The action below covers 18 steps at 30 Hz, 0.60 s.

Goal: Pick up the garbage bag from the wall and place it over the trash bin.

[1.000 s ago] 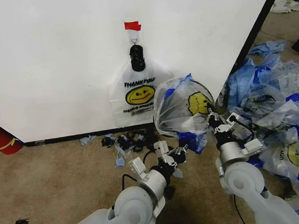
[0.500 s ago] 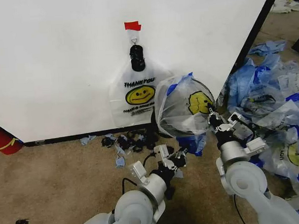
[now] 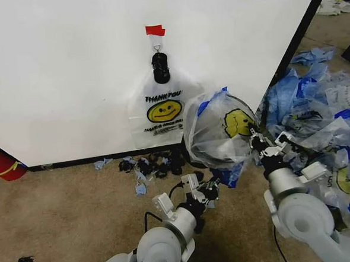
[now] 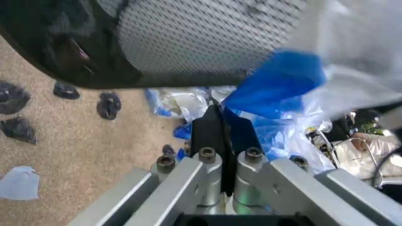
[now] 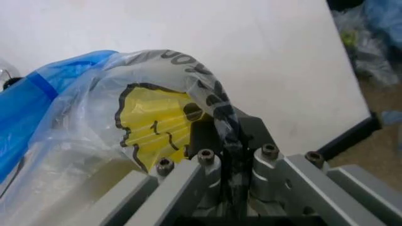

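Observation:
A garbage bag with a yellow smiley is stretched over the trash bin, whose black mesh shows in the left wrist view. My right gripper is shut on the bag's edge beside the smiley. Below the bin, my left gripper is shut, with the bag's blue handle running down to its fingertips. Another garbage bag hangs from a black clip on the wall, under a red tape strip.
Black and blue scraps litter the carpet along the baseboard. A heap of blue-and-white bags fills the floor to the right. A red cylinder stands at the far left by the wall.
The bag-covered bin and my right gripper have shifted to the right. My left gripper has dropped back a little toward me.

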### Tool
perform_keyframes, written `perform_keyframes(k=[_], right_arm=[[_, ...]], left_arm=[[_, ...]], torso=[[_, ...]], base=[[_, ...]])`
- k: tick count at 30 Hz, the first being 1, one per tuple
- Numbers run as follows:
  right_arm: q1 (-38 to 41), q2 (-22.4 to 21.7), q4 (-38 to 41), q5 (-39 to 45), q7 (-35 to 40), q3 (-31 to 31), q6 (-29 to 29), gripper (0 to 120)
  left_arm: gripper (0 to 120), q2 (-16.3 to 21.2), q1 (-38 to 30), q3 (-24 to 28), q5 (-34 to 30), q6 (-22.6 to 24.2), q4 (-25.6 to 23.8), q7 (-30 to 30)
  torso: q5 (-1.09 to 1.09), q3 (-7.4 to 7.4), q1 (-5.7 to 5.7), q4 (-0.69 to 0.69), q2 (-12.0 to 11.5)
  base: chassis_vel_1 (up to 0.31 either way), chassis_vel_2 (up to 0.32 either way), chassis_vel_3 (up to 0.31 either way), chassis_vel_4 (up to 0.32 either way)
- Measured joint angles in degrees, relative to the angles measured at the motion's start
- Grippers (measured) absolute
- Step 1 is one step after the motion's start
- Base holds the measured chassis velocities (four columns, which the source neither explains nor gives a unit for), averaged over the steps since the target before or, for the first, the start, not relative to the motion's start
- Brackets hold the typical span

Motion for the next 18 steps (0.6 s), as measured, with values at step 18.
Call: perform_keyframes(k=[18], right_arm=[[-0.12,-5.53,4.17,5.75,8.93,6.04,-4.51,0]], left_arm=[[0,-1.98,1.00,0.81,2.49,-0.17,2.19,0.50]], torso=[[-0.01,0.00,0.00,0.01,0.00]], base=[[0.000,0.000,0.000,0.000]])
